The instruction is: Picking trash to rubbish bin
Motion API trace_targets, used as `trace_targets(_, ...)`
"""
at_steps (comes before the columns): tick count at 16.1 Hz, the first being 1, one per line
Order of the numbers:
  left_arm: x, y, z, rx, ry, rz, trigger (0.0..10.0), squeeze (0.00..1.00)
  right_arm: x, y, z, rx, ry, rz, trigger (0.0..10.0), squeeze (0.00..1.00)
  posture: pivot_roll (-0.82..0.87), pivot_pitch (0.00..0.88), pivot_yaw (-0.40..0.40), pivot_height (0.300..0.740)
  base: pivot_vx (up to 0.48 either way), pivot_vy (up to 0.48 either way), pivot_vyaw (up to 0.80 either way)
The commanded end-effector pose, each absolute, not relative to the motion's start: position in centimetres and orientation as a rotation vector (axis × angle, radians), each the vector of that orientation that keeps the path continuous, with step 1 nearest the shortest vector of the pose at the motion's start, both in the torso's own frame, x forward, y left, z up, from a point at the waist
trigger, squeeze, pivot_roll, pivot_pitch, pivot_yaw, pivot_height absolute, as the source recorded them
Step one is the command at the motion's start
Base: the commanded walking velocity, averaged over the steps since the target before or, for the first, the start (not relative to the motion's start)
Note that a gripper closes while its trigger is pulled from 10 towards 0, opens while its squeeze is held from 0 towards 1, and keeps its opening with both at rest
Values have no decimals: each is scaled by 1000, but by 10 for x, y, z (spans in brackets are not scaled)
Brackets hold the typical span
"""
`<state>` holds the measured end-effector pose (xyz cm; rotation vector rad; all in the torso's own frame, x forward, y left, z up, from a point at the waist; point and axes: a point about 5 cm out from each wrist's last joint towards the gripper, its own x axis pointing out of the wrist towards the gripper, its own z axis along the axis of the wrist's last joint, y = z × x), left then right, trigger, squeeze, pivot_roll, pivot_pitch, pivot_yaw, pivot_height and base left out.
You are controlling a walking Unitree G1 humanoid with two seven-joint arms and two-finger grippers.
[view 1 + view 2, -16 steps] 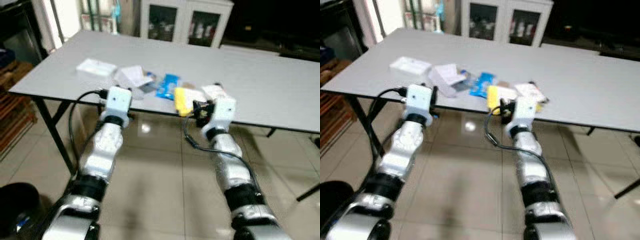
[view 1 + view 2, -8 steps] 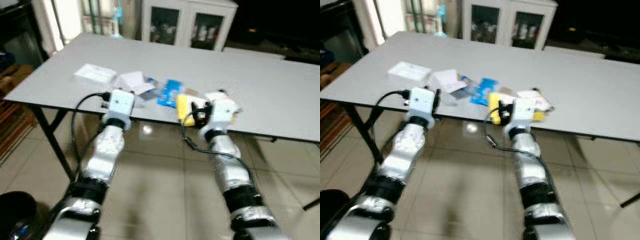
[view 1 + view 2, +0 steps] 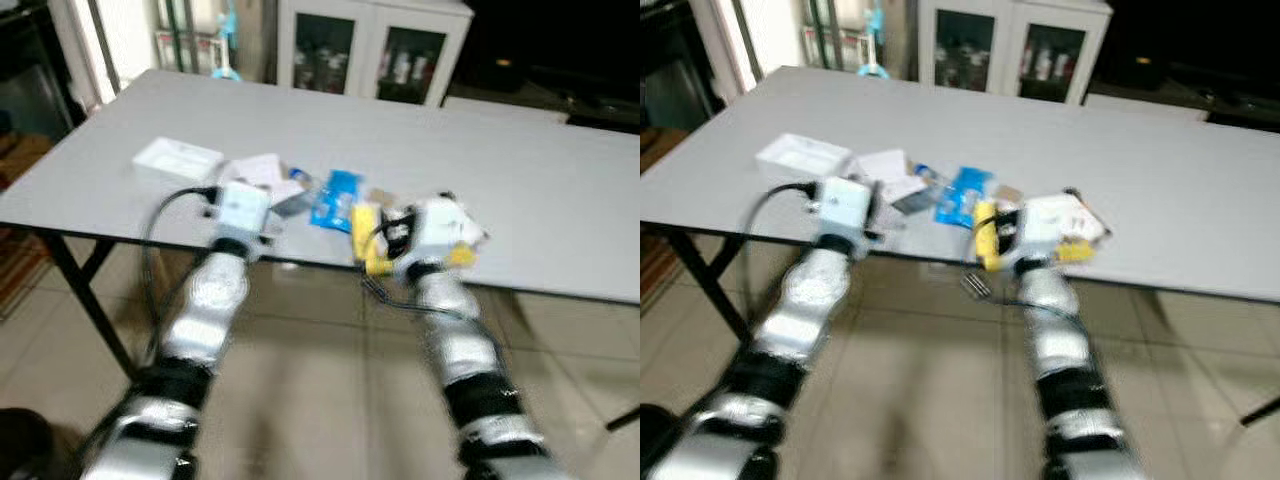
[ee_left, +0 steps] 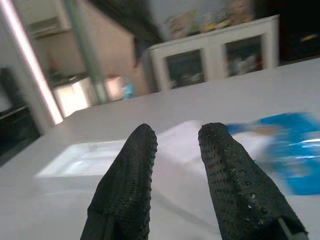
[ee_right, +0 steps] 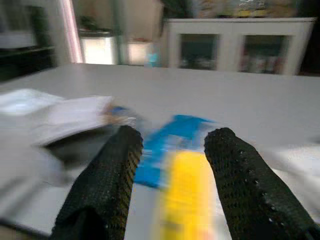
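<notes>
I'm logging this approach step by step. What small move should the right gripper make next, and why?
Probably ease the right gripper forward and close on the yellow packet: its fingers are open, the packet lies between them at the table edge, and nothing is held yet.

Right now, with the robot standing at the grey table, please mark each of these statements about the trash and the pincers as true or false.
1. The yellow packet lies ahead of the right pincer, in line with the gap between its fingers. True.
2. The right pincer is shut on the yellow packet. False: its fingers are apart and nothing is held.
3. A blue wrapper lies on the grey table between the white papers and the yellow packet. True.
4. The white tray sits at the right end of the trash row. False: it is at the left end.
5. The left pincer is open, pointing toward the white papers. True.
</notes>
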<state>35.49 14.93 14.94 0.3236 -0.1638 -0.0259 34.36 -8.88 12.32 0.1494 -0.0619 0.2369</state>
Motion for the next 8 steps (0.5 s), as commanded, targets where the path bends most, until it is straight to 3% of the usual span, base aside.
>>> trace_targets(1,355,138,153,318,-177,-52,10000,0,346,-102,126,128,-71,207,10000,0,32,0,-87,740,368,0,0)
trace_targets(8,355,139,153,318,-173,-48,10000,0,347,-104,125,125,-62,204,10000,0,31,18,-93,740,371,0,0)
